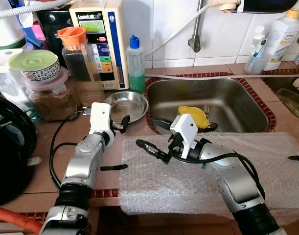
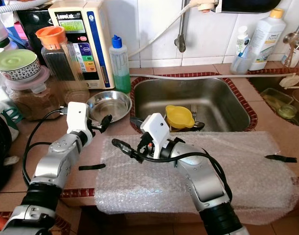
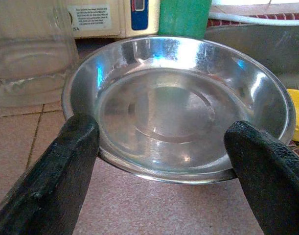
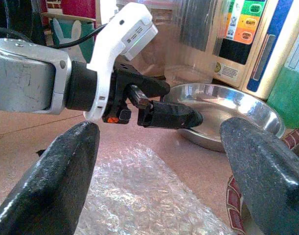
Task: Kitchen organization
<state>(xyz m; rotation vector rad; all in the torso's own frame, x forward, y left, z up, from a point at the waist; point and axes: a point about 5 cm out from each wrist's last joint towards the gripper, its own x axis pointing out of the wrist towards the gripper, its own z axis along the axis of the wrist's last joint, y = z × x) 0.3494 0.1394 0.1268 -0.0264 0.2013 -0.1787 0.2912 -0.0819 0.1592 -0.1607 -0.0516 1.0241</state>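
My left end effector (image 1: 124,122) sits low over the reddish tiled counter (image 1: 46,161), its two black fingers (image 3: 56,171) spread wide, one at each side of the near rim of the round, shallow stainless-steel dish (image 1: 126,105). From my left wrist the dish (image 3: 181,105) fills the gap between the fingers; I cannot tell whether either finger touches the rim. The dish stands on the counter just left of the steel sink (image 1: 208,100) and just in front of the clear bottle of green liquid with a blue cap (image 1: 135,63).

My right end effector (image 1: 151,148) reaches leftward over the sheet of clear bubble wrap (image 1: 198,183) that covers the front of the counter. Its fingers (image 4: 51,171) are spread too, holding nothing, and they point toward my left end effector (image 4: 164,115) and the dish (image 4: 227,110) beyond it.

Inside the sink lie a yellow plastic funnel (image 1: 194,116), a fork (image 1: 206,108) and a dark utensil (image 1: 161,125) near the front edge.

Behind the dish stands a cream-coloured water machine with coloured buttons (image 1: 101,39), and beside it a tall clear jar with an orange funnel on top (image 1: 80,58). Farther left is a lidded clear jar of brown powder (image 1: 51,100) carrying a patterned bowl with a pale green lid (image 1: 35,65). A white plastic bottle with a yellow cap (image 1: 282,36) stands at the right of the tiled wall behind the sink.
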